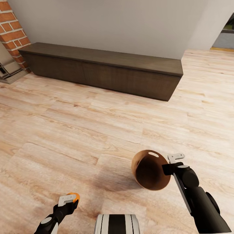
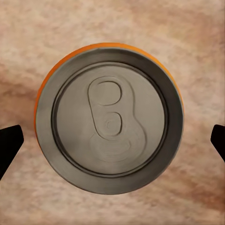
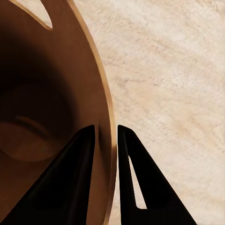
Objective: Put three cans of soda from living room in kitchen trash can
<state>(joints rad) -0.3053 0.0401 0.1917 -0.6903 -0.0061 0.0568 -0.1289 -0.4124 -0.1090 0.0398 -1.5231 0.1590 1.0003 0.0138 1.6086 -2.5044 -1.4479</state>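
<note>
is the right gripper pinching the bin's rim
Yes, the right gripper has one finger inside and one outside the bin wall, clamped on its rim.

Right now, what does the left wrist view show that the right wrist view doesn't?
Left wrist view: an orange can seen top-on, pull tab visible, between the left end effector's dark fingertips. Right wrist view: the right end effector pinching the brown bin's wall, one finger inside, one outside, hand slot above. Both share the light wood floor.

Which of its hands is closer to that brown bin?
The right. The right gripper is pinching the bin by its rim, one finger inside and one outside. The left gripper is open around an orange can, off to the bin's side.
</note>
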